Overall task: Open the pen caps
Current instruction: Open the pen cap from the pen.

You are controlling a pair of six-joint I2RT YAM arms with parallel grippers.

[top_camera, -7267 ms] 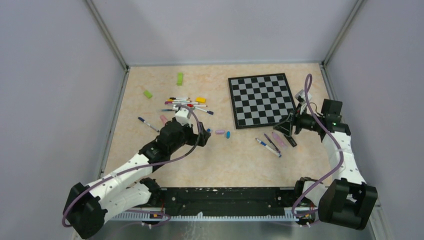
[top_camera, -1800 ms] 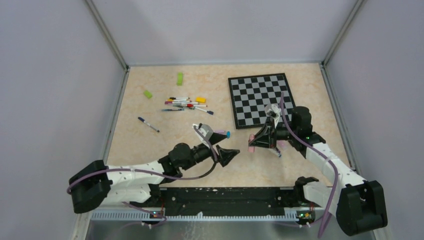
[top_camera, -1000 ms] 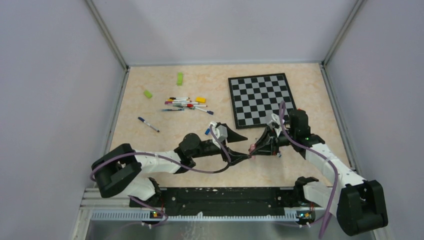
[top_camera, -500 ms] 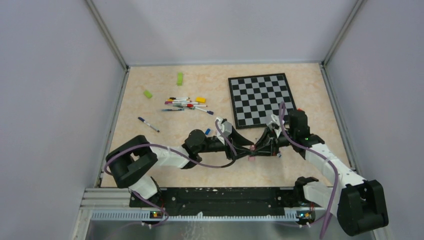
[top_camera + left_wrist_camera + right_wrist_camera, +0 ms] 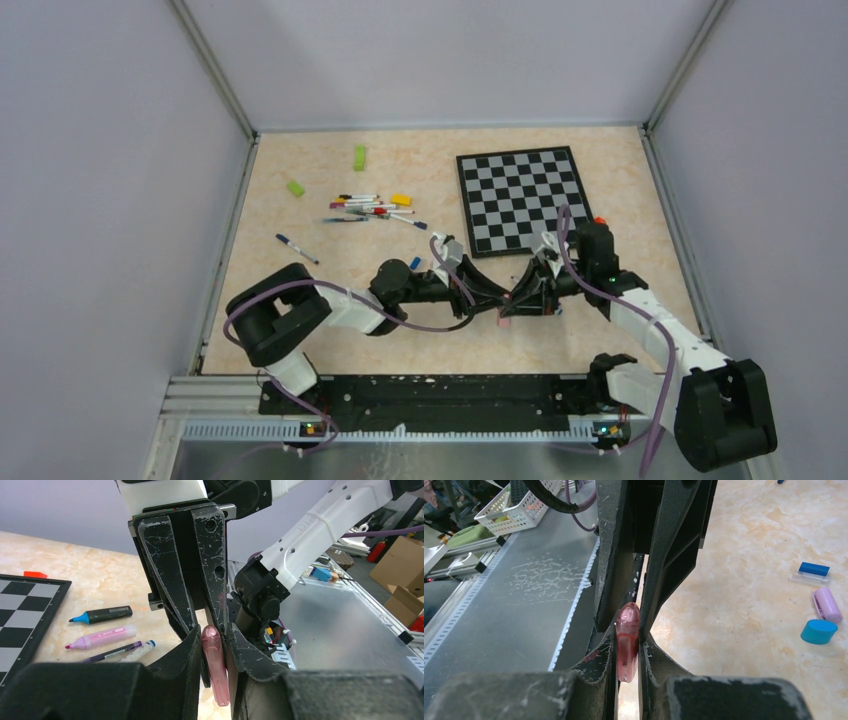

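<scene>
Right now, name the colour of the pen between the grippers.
Pen: translucent pink, best in right wrist view.

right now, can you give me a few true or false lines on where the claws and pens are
1. The left claw and the right claw are both closed on the same pink pen. True.
2. Pens are lying on the chessboard. False: the chessboard carries none. A cluster of pens lies on the table to its left.
3. A dark pen with a blue tip lies on the table beside the chessboard. True.
4. The right claw hangs wide open. False: it is shut on the pink pen.
</scene>
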